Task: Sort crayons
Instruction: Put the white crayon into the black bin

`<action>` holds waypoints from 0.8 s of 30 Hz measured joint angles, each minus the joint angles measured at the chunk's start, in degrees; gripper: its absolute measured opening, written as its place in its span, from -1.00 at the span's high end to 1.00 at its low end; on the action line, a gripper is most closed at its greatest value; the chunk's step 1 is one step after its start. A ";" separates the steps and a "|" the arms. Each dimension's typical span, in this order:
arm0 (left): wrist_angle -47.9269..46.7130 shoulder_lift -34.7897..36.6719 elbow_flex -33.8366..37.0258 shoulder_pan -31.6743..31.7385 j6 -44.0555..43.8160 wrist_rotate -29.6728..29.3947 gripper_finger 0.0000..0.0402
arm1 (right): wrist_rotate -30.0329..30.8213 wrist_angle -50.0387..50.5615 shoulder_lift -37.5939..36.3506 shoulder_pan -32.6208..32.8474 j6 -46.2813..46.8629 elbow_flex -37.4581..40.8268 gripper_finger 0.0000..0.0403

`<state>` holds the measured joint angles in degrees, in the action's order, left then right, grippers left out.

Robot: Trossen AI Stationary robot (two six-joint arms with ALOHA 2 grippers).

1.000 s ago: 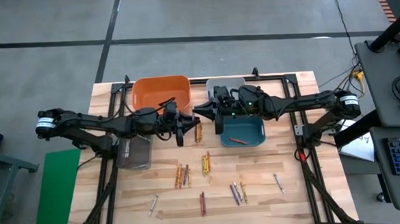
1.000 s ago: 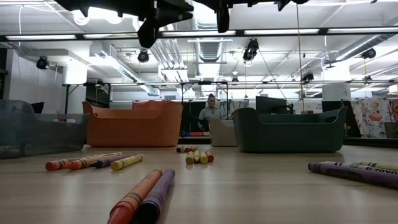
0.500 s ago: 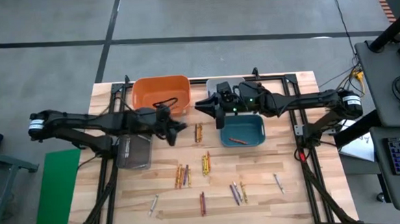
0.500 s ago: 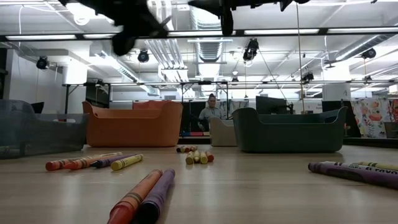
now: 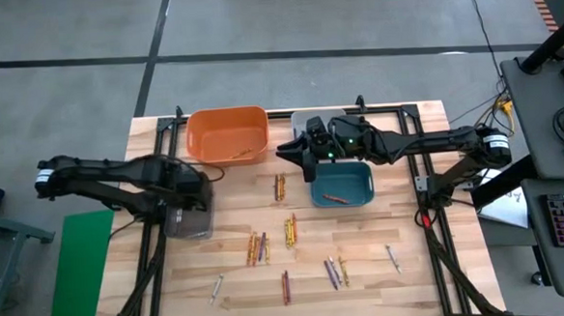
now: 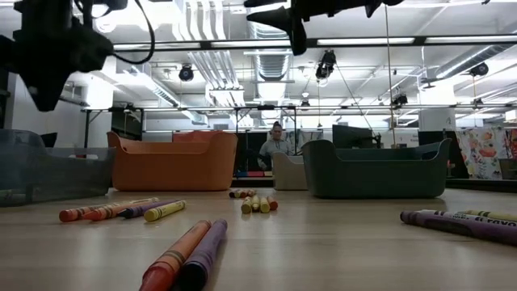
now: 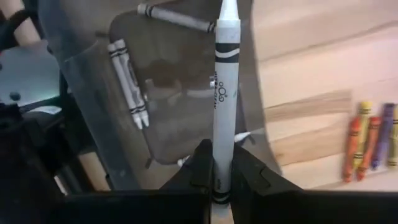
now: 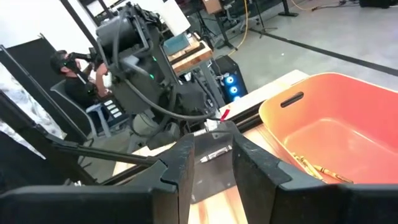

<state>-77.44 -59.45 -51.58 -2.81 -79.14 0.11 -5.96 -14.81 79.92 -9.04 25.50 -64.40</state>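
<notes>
We looked down on a wooden counter (image 5: pixel 413 267) with four bins at the back of it. There was an orange bin (image 5: pixel 227 134), a dark blue bin (image 5: pixel 341 185), a pale bin (image 5: pixel 299 118) behind that one, and a see-through grey bin (image 5: pixel 189 218) on the left.

The left gripper (image 7: pixel 221 180) hung right over the grey bin. Its jaws were clamped on one grey crayon (image 7: pixel 224 93), which stuck straight out from them. A few more grey crayons (image 7: pixel 127 81) already lay in that bin. So we thought the step in hand was dropping this grey one in with its friends.

The right gripper (image 8: pixel 211 168) sat high up near the pale bin and the blue bin. Its jaws were apart, with nothing between them. One crayon (image 5: pixel 334 199) lay in the blue bin.

Lots of loose crayons (image 5: pixel 290 230) were on the counter in small bunches, so we judged the sorting was far from done.

Next, we thought the left jaws would need to open while the crayon was over the grey bin, so it would fall inside. Then an arm could go down for another crayon.
</notes>
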 joint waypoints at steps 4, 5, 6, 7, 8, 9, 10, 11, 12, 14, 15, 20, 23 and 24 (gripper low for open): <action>0.34 -1.39 1.72 0.00 0.91 0.65 0.99 | -0.02 0.02 0.00 0.00 -0.02 0.00 0.52; 0.40 -1.76 2.39 0.00 1.17 0.65 0.99 | 0.00 0.05 0.00 0.00 0.00 0.00 0.51; 0.47 -2.13 3.23 0.00 1.67 0.65 0.99 | 0.00 0.02 0.00 0.00 0.00 0.00 0.50; 0.65 -2.60 4.22 0.00 2.09 0.66 0.99 | 0.00 0.02 0.00 0.00 0.00 0.00 0.49; 0.94 -3.03 5.26 0.00 2.26 0.90 0.99 | 0.00 0.02 0.00 0.00 0.00 0.00 0.49; 1.31 -3.41 6.35 0.00 2.55 1.55 0.99 | 0.00 0.02 0.00 0.00 0.00 0.00 0.48; 1.80 -3.77 7.41 0.00 2.83 2.45 0.99 | 0.00 0.06 0.00 0.00 0.00 0.00 0.48; 2.14 -4.09 8.27 0.00 3.04 2.95 0.99 | 0.00 0.06 0.00 0.00 0.00 0.00 0.48; 2.40 -4.46 8.99 0.00 3.05 2.98 0.99 | -0.01 0.05 0.00 0.00 0.00 0.00 0.48; 2.50 -5.40 9.51 0.00 2.89 2.87 0.97 | -0.02 0.03 0.00 0.00 0.00 0.00 0.48; 2.44 -5.85 9.35 0.00 2.80 2.52 0.95 | -0.03 0.05 0.00 0.00 0.00 0.00 0.48; 3.45 -7.42 9.12 0.00 3.90 0.63 0.84 | -0.04 0.05 0.00 0.00 0.00 0.00 0.47; 3.35 -8.43 9.12 0.00 3.90 0.61 0.80 | -0.04 0.05 0.00 0.00 0.01 0.00 0.48; 3.39 -8.70 9.12 0.00 4.03 0.61 0.79 | -0.04 0.05 0.00 0.00 0.02 0.00 0.48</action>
<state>-74.05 -68.16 -42.46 -2.81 -75.11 0.71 -6.00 -14.76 79.92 -9.04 25.52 -64.40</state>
